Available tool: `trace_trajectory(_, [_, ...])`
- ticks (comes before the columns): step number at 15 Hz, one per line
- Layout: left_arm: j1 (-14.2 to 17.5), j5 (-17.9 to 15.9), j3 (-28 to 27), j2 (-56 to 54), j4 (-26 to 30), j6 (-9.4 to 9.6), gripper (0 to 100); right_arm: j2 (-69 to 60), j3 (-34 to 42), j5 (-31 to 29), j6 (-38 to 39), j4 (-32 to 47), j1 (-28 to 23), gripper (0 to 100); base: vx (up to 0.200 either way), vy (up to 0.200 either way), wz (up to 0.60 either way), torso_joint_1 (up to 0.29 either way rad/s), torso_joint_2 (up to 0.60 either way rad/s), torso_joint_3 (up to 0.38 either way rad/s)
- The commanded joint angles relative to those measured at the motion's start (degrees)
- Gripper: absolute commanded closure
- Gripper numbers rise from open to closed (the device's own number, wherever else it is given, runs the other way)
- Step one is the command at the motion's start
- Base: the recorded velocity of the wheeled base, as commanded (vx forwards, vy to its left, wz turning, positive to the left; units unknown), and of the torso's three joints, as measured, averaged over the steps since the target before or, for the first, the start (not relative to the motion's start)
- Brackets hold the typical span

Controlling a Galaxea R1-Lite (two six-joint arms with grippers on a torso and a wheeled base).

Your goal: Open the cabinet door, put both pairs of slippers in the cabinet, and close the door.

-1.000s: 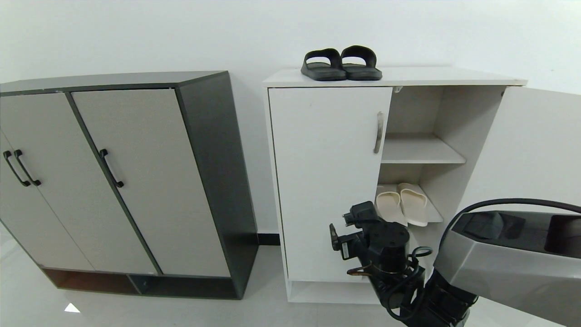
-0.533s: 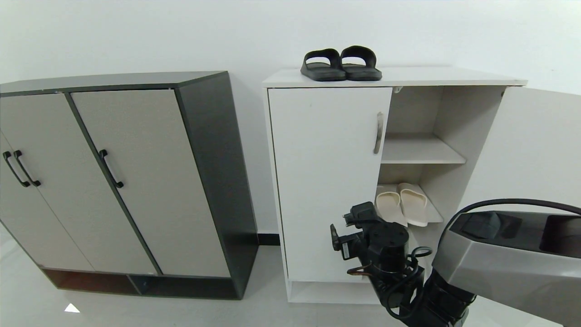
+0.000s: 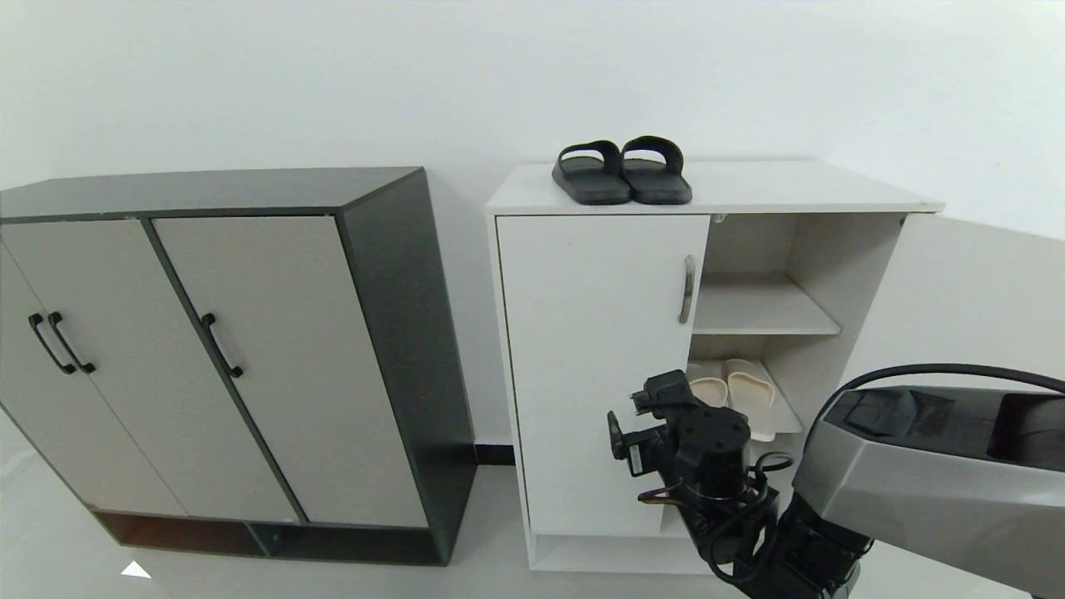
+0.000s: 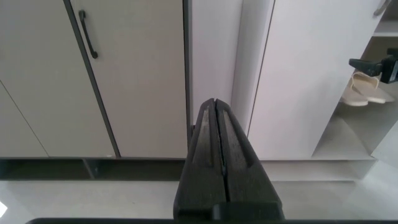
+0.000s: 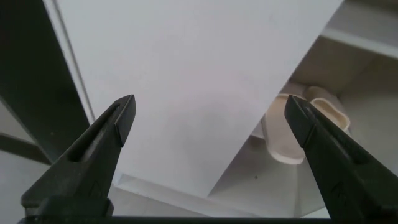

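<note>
My head camera has shifted since a second ago. The whole scene sits lower in the picture, so that is the view moving, not the furniture. Neither pair of slippers has moved, and the right arm keeps its spot in front of the cabinet [image 3: 790,187].

The cabinet's right door [image 3: 982,299] is swung wide open and its left door [image 3: 595,366] is closed, with the handle [image 3: 687,289] at that door's inner edge. The black slippers [image 3: 622,170] stand side by side on top of the cabinet, above the closed door and near the front edge. The beige slippers [image 3: 740,391] lie together on the lower shelf inside the open half. The shelf [image 3: 761,312] above them is bare.

The right gripper [image 3: 636,412] hangs low in front of the cabinet, at the inner edge of the closed door and just short of the beige pair. Its fingers [image 5: 99,149] are spread wide with nothing between them. In its wrist view the beige slippers [image 5: 292,134] show past the door's edge.

The left gripper [image 4: 215,106] is well back from the cabinet, facing the gap between it and the dark cabinet [image 3: 391,333]. Its fingers [image 4: 202,149] are pressed together and hold nothing.
</note>
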Motion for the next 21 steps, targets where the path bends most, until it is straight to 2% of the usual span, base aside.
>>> trace_trajectory(1, [0.0,0.0,0.0,0.1,0.0,0.01,100,0.2,0.1,0.0,0.0,0.0,0.1,0,0.0,0.0,0.0,0.115,-0.46,-0.339])
trace_trajectory(9, [0.0,0.0,0.0,0.1,-0.1,-0.08,100,0.5,0.1,0.0,0.0,0.0,0.1,0,0.0,0.0,0.0,0.157,-0.48,-0.319])
trace_trajectory(21, [0.0,0.0,0.0,0.1,-0.1,-0.08,100,0.6,0.1,0.0,-0.6,-0.1,0.2,0,0.0,0.0,0.0,0.22,-0.53,-0.314])
